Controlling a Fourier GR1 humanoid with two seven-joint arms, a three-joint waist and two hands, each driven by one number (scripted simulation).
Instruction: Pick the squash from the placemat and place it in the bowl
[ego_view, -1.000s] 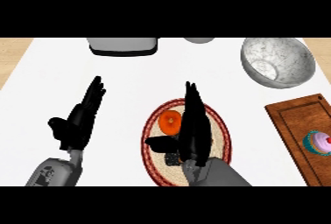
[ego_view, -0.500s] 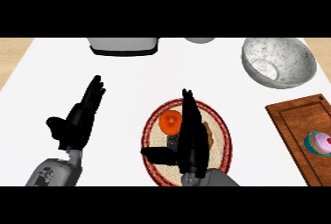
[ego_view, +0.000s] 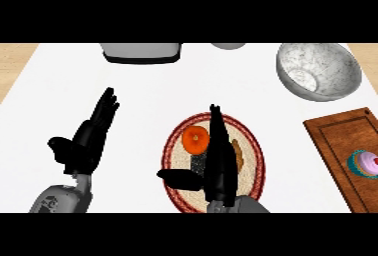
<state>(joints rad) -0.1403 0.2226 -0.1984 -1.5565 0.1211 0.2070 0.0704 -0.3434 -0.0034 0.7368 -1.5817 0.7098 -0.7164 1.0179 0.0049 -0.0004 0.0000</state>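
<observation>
Head view, squash pickup. The right hand (ego_view: 220, 165) lies over the round woven placemat (ego_view: 249, 137), fingers (ego_view: 215, 122) straight and released, pointing toward 12 o'clock, thumb spread toward 9 o'clock; it grasps nothing. The orange squash (ego_view: 196, 139) sits on the placemat just at 9 o'clock of those fingers; whether they touch it cannot be told. The left hand (ego_view: 87, 142) rests open on the white counter (ego_view: 148, 90), well apart at 9 o'clock of the mat.

Risk: the squash looks rounded and smooth, so fingers closing off-centre would likely roll it along the mat instead of enclosing it. A darker item partly hidden under the palm might be caught as well. The bowl (ego_view: 319, 70), speckled grey and deep-walled, stands at 2 o'clock; a carry that stays low could strike its rim.
</observation>
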